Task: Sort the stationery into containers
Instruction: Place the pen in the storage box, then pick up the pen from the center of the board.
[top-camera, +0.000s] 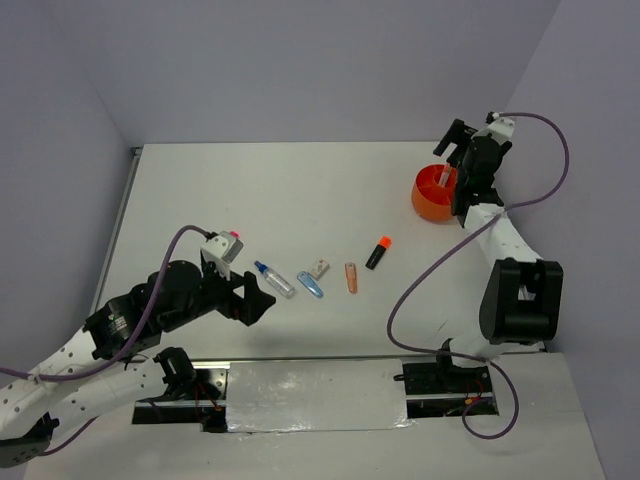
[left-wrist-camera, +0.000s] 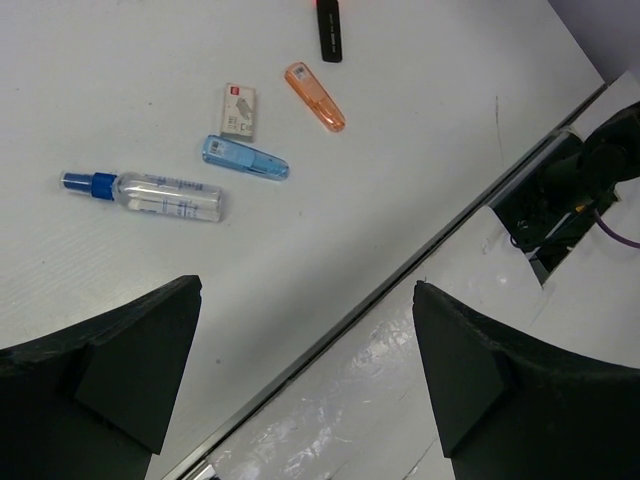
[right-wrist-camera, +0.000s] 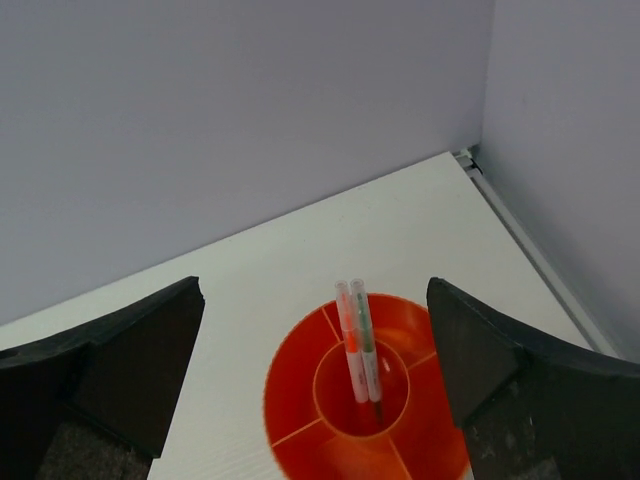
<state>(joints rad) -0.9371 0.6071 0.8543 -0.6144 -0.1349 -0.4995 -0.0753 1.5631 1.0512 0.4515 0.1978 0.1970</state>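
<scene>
The round orange tub (top-camera: 432, 193) stands at the far right; in the right wrist view (right-wrist-camera: 300, 400) two thin pens (right-wrist-camera: 357, 340) stand in its centre compartment. My right gripper (right-wrist-camera: 315, 390) is open and empty just above the tub. On the table lie a blue-capped clear tube (top-camera: 273, 279), a blue clip (top-camera: 310, 285), a small whitish block (top-camera: 318, 268), a peach piece (top-camera: 351, 277) and a black highlighter with an orange cap (top-camera: 377, 253). My left gripper (top-camera: 258, 298) is open and empty, left of the tube (left-wrist-camera: 150, 193). The pink-capped highlighter is mostly hidden behind my left wrist.
The table's near edge and a shiny metal strip (top-camera: 315, 395) run along the front. Walls close the table at the back and at both sides. The right arm's cable (top-camera: 420, 285) loops over the table's right part.
</scene>
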